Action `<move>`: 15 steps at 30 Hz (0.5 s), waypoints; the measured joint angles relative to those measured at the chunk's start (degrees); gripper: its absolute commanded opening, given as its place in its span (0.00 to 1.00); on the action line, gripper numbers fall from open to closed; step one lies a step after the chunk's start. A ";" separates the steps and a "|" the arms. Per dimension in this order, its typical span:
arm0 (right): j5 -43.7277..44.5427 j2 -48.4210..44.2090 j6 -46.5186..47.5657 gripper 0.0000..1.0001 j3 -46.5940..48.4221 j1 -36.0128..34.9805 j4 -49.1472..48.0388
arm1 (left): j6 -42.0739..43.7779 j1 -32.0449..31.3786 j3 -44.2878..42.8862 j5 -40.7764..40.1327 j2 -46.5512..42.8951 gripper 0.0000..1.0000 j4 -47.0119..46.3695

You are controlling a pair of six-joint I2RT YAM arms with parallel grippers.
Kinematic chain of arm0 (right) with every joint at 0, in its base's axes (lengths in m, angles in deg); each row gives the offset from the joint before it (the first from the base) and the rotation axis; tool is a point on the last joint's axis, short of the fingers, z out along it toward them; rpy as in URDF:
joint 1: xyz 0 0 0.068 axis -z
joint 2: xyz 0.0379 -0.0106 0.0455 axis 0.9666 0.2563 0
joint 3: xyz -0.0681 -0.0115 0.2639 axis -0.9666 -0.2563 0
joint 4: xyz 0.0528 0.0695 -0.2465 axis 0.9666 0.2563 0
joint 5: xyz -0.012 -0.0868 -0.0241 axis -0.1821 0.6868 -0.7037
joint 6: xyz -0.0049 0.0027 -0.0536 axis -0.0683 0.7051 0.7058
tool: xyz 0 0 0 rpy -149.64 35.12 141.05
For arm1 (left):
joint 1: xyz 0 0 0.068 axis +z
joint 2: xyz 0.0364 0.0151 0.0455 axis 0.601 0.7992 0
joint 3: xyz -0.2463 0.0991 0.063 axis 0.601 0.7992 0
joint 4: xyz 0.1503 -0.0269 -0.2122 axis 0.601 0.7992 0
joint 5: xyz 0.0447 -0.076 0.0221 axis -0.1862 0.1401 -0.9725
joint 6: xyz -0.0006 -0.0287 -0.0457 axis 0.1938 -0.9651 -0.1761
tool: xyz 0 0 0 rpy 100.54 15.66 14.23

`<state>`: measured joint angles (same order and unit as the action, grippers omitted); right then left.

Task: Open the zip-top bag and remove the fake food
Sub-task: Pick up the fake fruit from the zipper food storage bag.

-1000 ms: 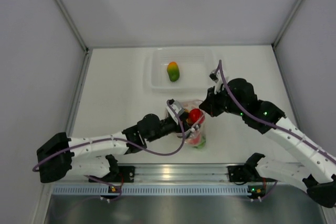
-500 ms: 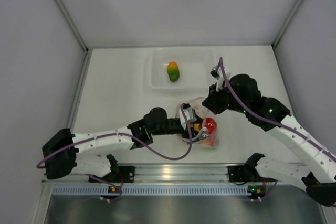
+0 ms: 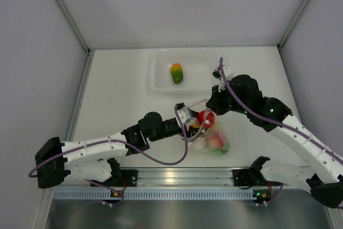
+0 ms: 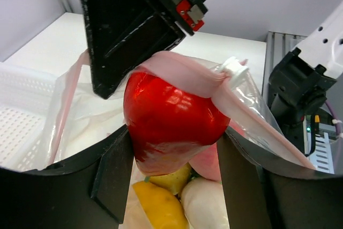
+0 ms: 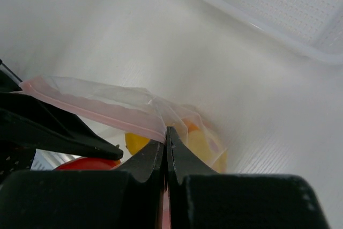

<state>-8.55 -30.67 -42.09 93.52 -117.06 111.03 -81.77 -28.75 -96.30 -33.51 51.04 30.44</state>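
Observation:
The zip-top bag (image 3: 215,139) hangs crumpled above the table, its pink zip strip (image 4: 185,74) pulled apart. My right gripper (image 3: 210,106) (image 5: 166,131) is shut on the strip's edge and holds the mouth up. My left gripper (image 3: 201,119) (image 4: 174,132) reaches into the mouth and is shut on a glossy red piece of fake food (image 4: 170,116) (image 3: 206,117). Below the red piece, still inside the bag, lie a yellow piece (image 4: 161,203), a white piece (image 4: 208,203) and a pink piece (image 4: 206,162). In the right wrist view a yellow piece (image 5: 136,142) shows through the plastic.
A rigid clear tub (image 3: 161,76) stands behind the bag and holds one orange-and-green fruit (image 3: 176,72). Its wall (image 5: 278,36) shows in the right wrist view. White side walls close in the table, and the metal rail (image 3: 177,176) with the arm bases runs along the near edge.
The left gripper pushed right with the red piece half a second ago, then drew back up and left to the bag's mouth. The bag moved right and sagged lower.

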 measured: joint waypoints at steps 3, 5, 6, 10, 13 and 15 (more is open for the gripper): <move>-0.50 -0.57 0.07 0.00 -0.11 0.00 -0.24 | 0.59 -0.11 -0.02 -2.08 -0.33 0.00 0.70; -0.50 -1.09 0.13 0.00 -0.11 0.02 -0.22 | 0.96 -0.09 -0.20 -2.58 -0.26 0.00 1.79; -0.55 -1.42 0.20 0.00 -0.11 0.02 -0.20 | 1.05 -0.09 -0.22 -2.60 -0.15 0.00 2.08; -0.55 -2.34 0.48 0.00 -0.11 0.02 -0.20 | 0.83 -0.17 -0.24 -4.42 1.01 0.00 2.51; -0.50 -2.38 0.70 0.00 -0.46 0.02 -0.46 | 0.13 -0.20 -0.24 -7.23 1.33 0.00 2.89; -0.33 -2.67 0.90 0.00 -1.73 0.02 -0.70 | -0.94 -0.22 -0.24 -8.74 1.31 0.00 2.82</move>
<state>-8.87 -33.34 -41.19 91.79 -117.04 110.33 -82.71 -28.97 -96.54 -42.25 52.35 33.26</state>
